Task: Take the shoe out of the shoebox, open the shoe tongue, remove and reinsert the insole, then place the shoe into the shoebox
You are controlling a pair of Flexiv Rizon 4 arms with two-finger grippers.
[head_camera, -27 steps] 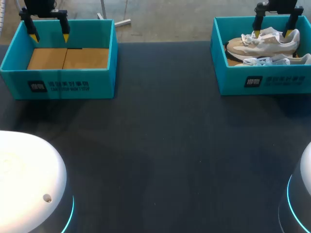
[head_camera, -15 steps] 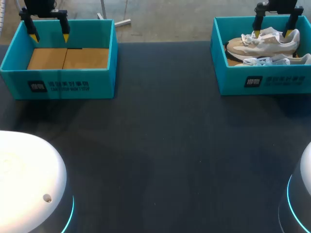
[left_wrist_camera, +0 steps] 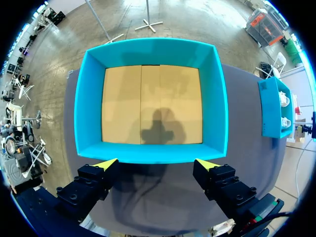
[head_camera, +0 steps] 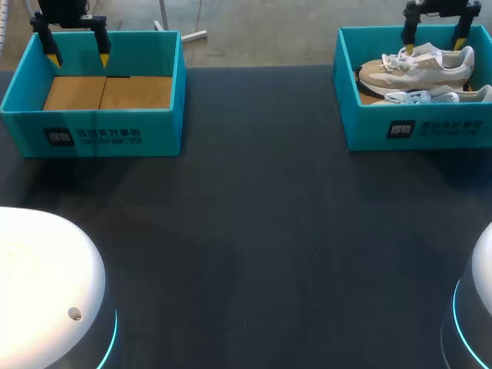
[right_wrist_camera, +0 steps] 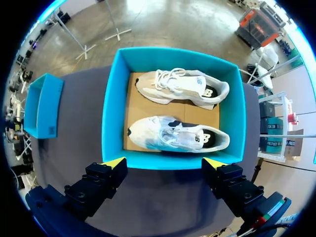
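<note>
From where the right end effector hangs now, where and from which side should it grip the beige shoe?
Grip the beige shoe across its narrow midfoot, near the laces, coming straight down from above: the shoebox walls close off every side. The shoe lies lengthwise along the line of the open right end effector, so the wrist probably has to turn first.

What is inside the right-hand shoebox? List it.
The shoebox holds two pale shoes side by side on a brown cardboard floor. The floor under them is hidden, as is the inside of each shoe's toe.
</note>
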